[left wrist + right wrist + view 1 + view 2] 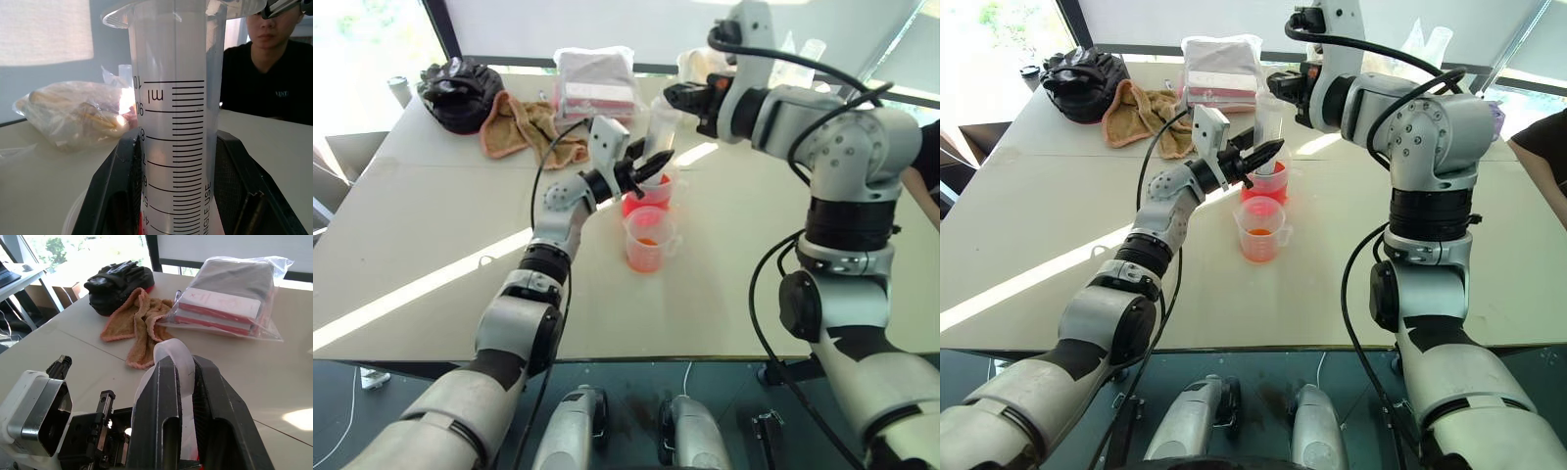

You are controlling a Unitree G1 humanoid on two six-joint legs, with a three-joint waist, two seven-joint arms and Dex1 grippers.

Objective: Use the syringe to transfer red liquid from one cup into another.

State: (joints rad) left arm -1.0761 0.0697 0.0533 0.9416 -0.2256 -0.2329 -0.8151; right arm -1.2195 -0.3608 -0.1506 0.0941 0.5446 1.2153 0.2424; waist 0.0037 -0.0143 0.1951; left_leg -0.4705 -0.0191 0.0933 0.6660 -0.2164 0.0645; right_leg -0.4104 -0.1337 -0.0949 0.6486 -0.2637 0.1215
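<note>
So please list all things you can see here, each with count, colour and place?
syringe: 1, clear, upright over the larger beaker, held by both hands
larger beaker: 1, deep red liquid, table centre
smaller beaker: 1, pale orange liquid, just in front of the larger one
towel: 1, orange, far side of table
black bag: 1, beside the towel
plastic bag with boxes: 1, clear, far side
person: 1, black shirt, across the table
left hand: shut on barrel
right hand: shut on white plunger

From head height our two eye views look forward and down over the table, sharing its cups at 12 o'clock. Our wrist views sit close, both on the syringe.
</note>
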